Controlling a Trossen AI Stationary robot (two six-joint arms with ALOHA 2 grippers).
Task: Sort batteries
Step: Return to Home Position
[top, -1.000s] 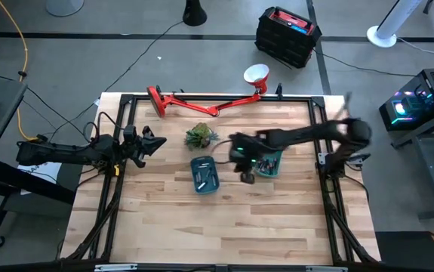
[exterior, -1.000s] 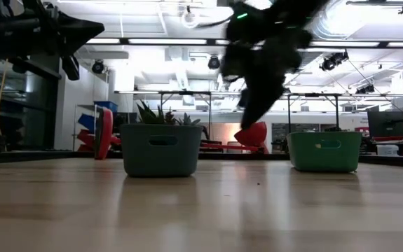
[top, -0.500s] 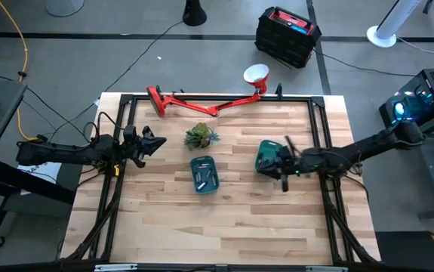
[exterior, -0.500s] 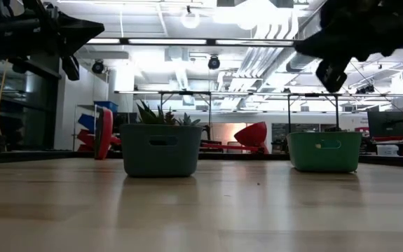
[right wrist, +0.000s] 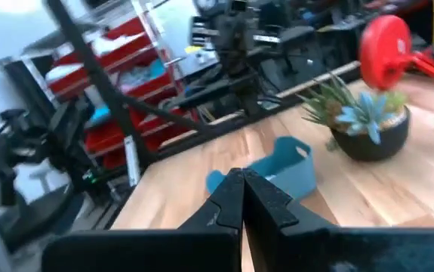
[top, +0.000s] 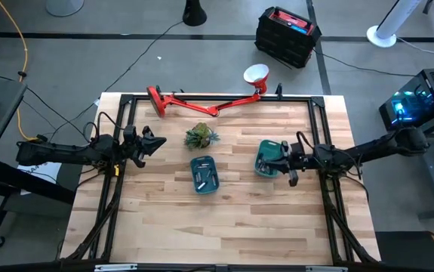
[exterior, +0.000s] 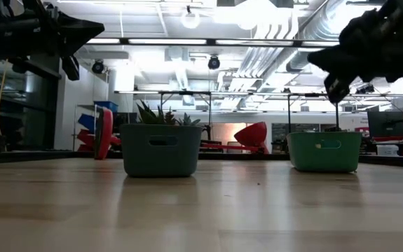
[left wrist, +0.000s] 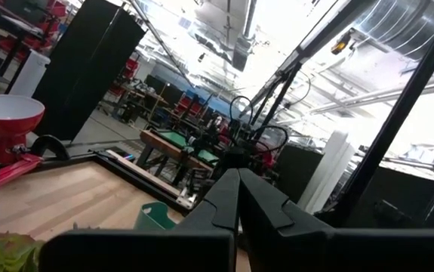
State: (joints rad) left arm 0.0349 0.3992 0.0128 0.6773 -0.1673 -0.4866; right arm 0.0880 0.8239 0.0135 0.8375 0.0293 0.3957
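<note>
Several small silvery batteries (top: 205, 178) lie inside the blue-teal tray (top: 204, 174) at the table's middle. A green tray (top: 265, 160) stands to its right; what it holds does not show. My right gripper (top: 283, 161) hovers shut above the green tray's right side, and holds nothing; its wrist view shows the fingers (right wrist: 232, 198) closed together. My left gripper (top: 156, 142) waits shut near the table's left edge, raised off the wood, with its fingers (left wrist: 228, 198) together.
A green spiky plant (top: 200, 136) in a dark pot stands just beyond the blue-teal tray. A red desk lamp (top: 201, 103) lies along the far edge. The black frame (top: 318, 121) runs round the table. Bare wood (top: 217, 227) stretches across the near half.
My right gripper has swung from between the two trays toward the table's right edge, to over the green tray, and tipped from pointing down to nearly level. Its arm has stretched out low toward the right. Trays and left arm have kept still.
</note>
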